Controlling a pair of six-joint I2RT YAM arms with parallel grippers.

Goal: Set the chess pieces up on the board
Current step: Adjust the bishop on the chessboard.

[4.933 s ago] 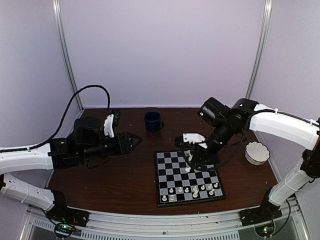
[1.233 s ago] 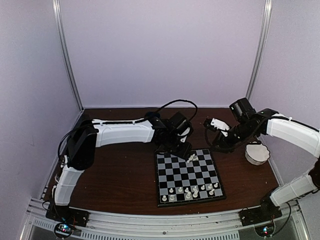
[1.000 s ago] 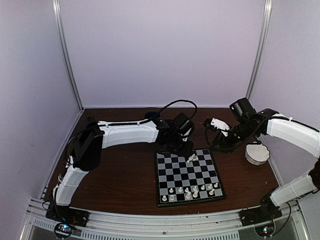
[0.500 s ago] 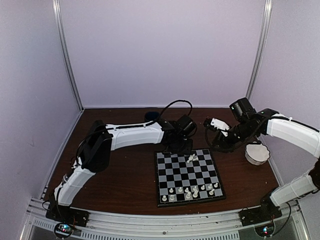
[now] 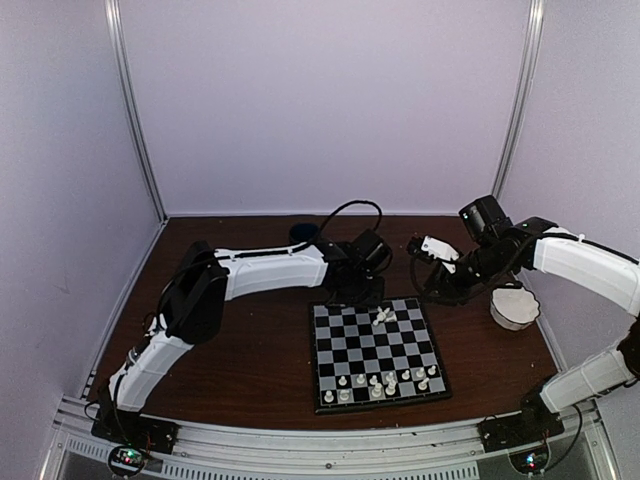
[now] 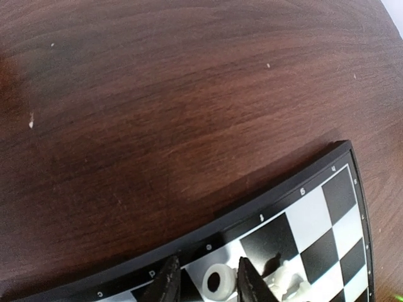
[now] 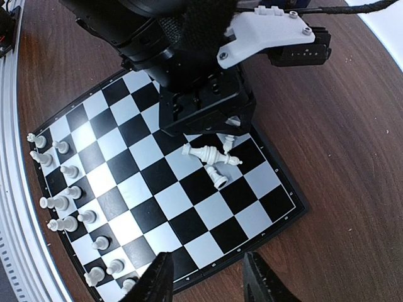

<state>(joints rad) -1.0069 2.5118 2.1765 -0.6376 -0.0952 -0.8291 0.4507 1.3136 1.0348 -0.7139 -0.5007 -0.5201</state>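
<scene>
- One small white chess piece (image 6: 218, 281) lies on the far row of the board (image 5: 350, 345), just inside the black border, its hollow base seen as a pale ring.
- The left gripper (image 6: 208, 267) is right over it, one dark finger on either side. The right-hand finger sits just beside the piece and a sliver of board shows at the other, so the jaws are parted around it, not clamped.
- Just to the right of that piece lie the other toppled pieces (image 7: 211, 160), a small white heap on their sides, a square or so in from the far edge and toward the board's right.
- From above, the heap (image 5: 383, 317) lies directly in front of the left gripper (image 5: 365, 293), whose arm stretches across from the left side of the table (image 5: 250, 350).
- Along the near edge, the standing pieces (image 5: 385, 380) are upright in two short rows, well apart from the heap.
- The right wrist view shows those rows (image 7: 63, 195) along the board's (image 7: 189, 207) near side.
- The right gripper (image 5: 433, 285) hovers off the far right corner of the board, fingers part open with nothing between them.
- Its own camera confirms it: the right gripper (image 7: 206, 261) is released and empty.
- A white bowl (image 5: 514, 306) sits on the table to the right of the board, near the right arm.
</scene>
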